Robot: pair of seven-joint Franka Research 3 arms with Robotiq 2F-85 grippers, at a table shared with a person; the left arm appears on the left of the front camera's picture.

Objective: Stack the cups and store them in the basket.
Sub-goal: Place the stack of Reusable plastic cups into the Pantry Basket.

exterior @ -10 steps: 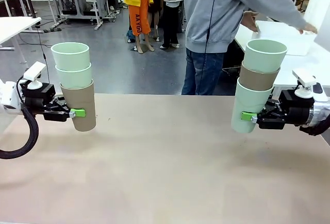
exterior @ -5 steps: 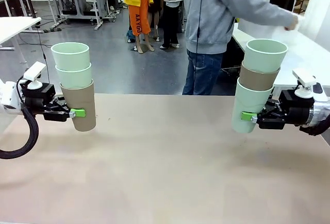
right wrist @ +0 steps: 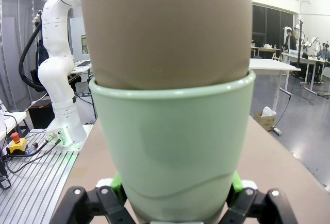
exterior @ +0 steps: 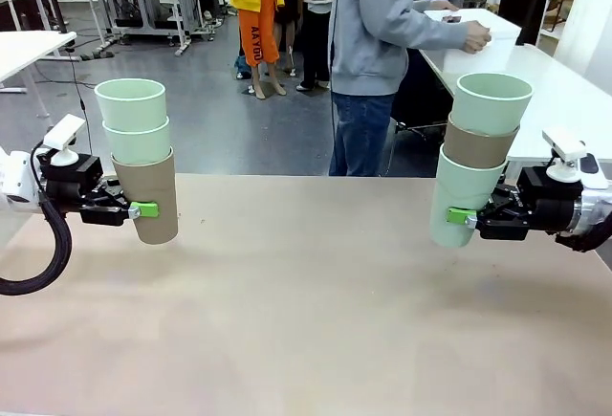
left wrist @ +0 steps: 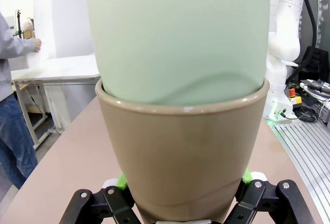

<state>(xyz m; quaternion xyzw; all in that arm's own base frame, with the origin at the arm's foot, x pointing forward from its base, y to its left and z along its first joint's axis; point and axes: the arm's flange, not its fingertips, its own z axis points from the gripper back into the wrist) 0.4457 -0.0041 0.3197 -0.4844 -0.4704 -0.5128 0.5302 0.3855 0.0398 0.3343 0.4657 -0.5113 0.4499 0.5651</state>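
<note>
Our left gripper (exterior: 143, 210) clamps the tan-based stack (exterior: 142, 153), our right gripper (exterior: 460, 215) the mint-based stack (exterior: 480, 153). A person (exterior: 375, 43) stands beyond the table (exterior: 306, 311).

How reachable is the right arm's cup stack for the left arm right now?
Probably not: the left fingers are shut on the left stack, leaving no free grip, and a wide stretch of table separates them from the right stack.
</note>
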